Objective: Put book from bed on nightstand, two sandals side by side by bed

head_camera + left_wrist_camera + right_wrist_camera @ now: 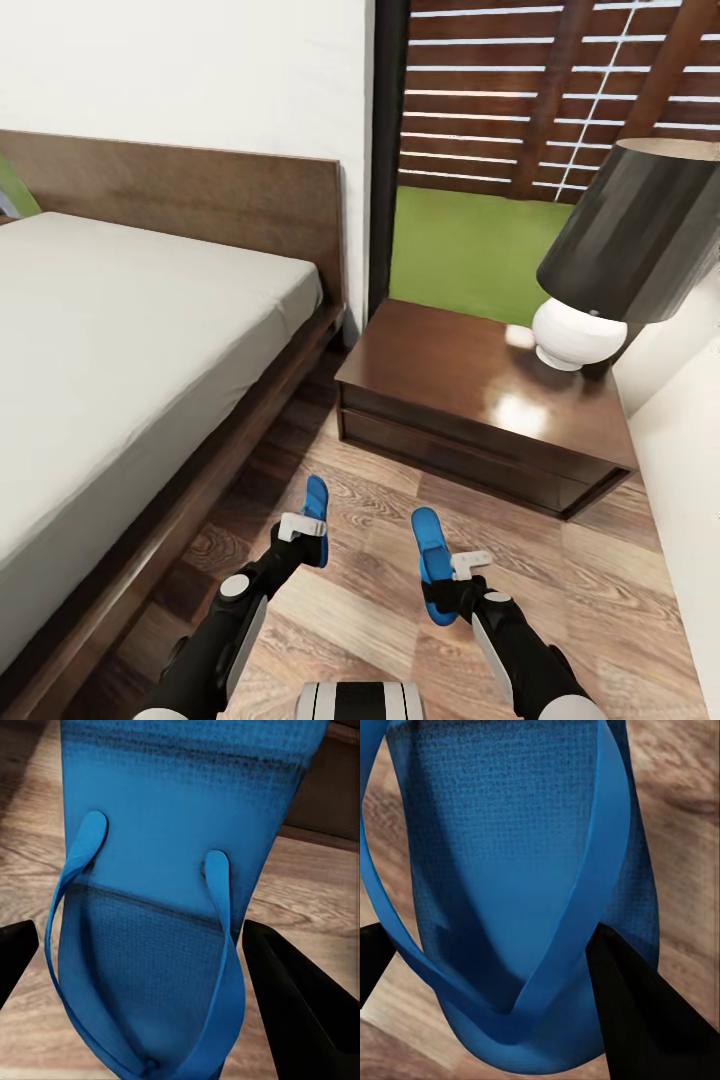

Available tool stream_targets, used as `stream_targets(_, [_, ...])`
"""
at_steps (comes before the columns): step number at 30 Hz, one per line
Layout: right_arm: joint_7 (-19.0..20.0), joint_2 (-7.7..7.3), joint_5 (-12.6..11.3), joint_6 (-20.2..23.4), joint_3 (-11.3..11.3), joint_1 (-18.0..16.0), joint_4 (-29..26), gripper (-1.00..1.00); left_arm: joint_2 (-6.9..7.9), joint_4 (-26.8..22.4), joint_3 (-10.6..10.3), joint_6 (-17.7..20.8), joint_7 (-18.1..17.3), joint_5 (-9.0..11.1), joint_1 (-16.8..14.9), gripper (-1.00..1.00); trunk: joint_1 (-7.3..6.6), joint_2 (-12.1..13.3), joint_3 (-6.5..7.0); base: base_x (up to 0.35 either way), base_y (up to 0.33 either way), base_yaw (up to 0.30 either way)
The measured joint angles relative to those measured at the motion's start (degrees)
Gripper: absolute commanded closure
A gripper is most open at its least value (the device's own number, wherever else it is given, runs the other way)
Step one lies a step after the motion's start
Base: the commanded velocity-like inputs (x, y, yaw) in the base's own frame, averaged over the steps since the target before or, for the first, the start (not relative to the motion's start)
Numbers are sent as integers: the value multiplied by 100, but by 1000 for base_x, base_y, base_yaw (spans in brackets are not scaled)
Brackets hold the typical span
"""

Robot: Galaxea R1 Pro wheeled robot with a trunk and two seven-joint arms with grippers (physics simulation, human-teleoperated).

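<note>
Each of my grippers holds one bright blue sandal over the wood floor between the bed (120,330) and the nightstand (440,370). The left gripper (300,527) is shut on the left sandal (317,500), which points towards the headboard close to the bed frame. In the left wrist view this sandal (172,832) lies strap-up between the black fingers (300,1005). About a sandal's length to the right, the right gripper (458,572) is shut on the other sandal (430,540). The right wrist view has that sandal (510,832) filling the gap between the fingers (637,997). The book is out of view.
A lamp (630,240) with a dark shade and white round base stands on the nightstand's right end. A white wall or cabinet (680,480) borders the floor on the right. A dark window frame (385,150) rises behind the nightstand. Bare floor lies under both sandals.
</note>
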Motion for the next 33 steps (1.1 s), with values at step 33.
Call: stream_targets(33, [-2,4,-15,-294,-1,7,85,100,20,2,36,113,9,14,-1,100,-29,14,243,0,-2,0])
